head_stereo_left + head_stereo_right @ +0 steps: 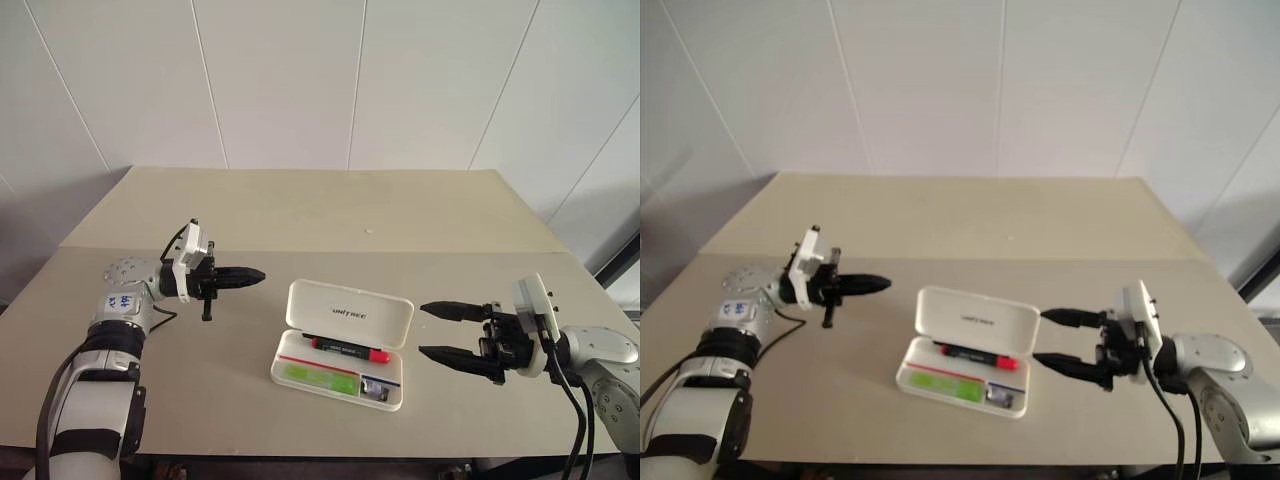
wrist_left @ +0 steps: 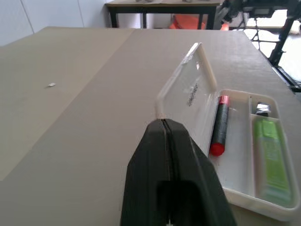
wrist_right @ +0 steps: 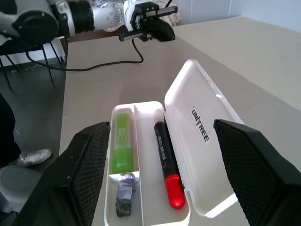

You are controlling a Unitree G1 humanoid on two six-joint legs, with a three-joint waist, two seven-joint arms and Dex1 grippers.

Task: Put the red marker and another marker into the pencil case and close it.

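The white pencil case (image 1: 350, 312) lies open at the table's middle front, its lid tilted up at the back. In its tray the red marker (image 1: 347, 349) lies along the hinge side, and the lime-green marker (image 1: 320, 378) fills the front compartment. A small dark grey stub (image 1: 375, 390) sits in the corner pocket. My left gripper (image 1: 255, 274) is shut and empty, level, pointing at the lid from the left with a gap between. My right gripper (image 1: 422, 330) stands open and empty just right of the case, its fingers (image 3: 89, 165) framing the tray.
A tiny white speck (image 1: 369, 231) lies on the tan table (image 1: 300, 210) behind the case. A seam crosses the table from side to side. White wall panels stand behind the far edge. The left arm's black cable (image 3: 113, 63) trails on the tabletop.
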